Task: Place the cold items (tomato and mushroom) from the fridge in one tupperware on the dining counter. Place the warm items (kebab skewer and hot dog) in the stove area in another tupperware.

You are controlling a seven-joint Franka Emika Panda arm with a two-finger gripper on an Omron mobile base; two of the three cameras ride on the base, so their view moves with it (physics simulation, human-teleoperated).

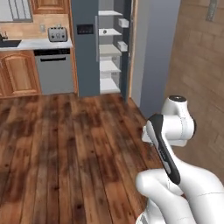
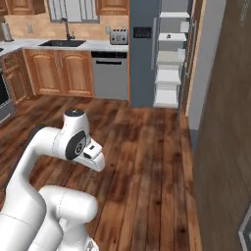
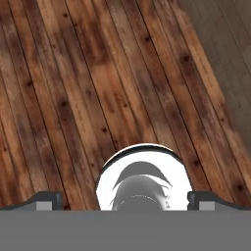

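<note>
The fridge [image 1: 87,48] stands across the floor with its door open, showing white shelves [image 1: 109,65]. In the right base view the fridge [image 2: 143,54] has a small dark item [image 2: 168,36] on an upper shelf, too small to identify. The tomato, mushroom, tupperware, dining counter, kebab skewer and hot dog are out of view. My gripper [image 3: 125,200] is open and points down at the wooden floor, far short of the fridge. Its fingertips [image 3: 46,198] stand wide apart with nothing between them. The arm is folded close over the base.
Left of the fridge are a steel dishwasher [image 1: 54,72], a toaster [image 1: 57,33] on the worktop, wooden cabinets [image 2: 61,72] and a sink [image 2: 62,43]. A brick wall [image 1: 201,65] runs close along the right. Open wood floor [image 1: 70,144] lies ahead.
</note>
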